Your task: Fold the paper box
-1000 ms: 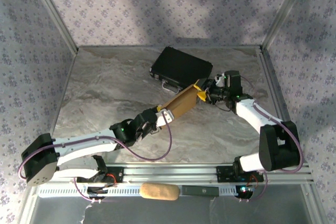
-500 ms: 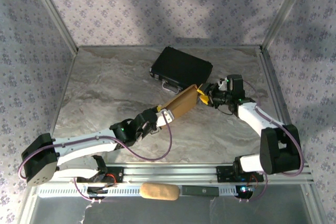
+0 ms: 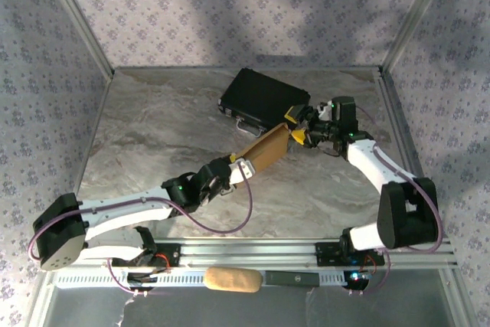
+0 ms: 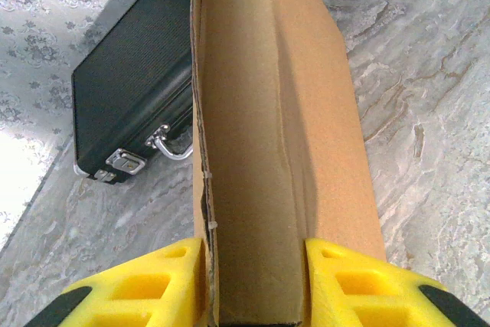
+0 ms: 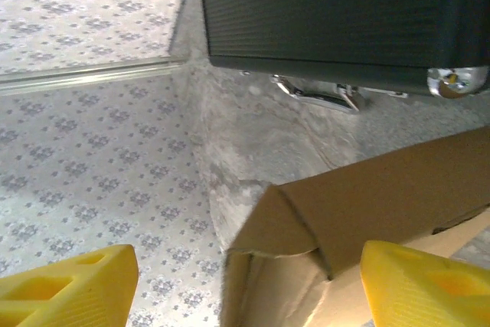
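Evidently light, crease-prone card: my left tool (image 4: 256,266) clamps the paper box (image 4: 283,112) endwise, right tool (image 5: 245,289) gapes; I'd pinch its far flap (image 5: 272,220).

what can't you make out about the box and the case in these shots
- Box far end: left wrist view, cut off by the top edge.
- Box inside: right wrist view, shaded by its flaps, cut by the bottom edge.
- Whether the right fingers touch the box: too small in the top view.
- Most of the case: right wrist view, past the top edge.
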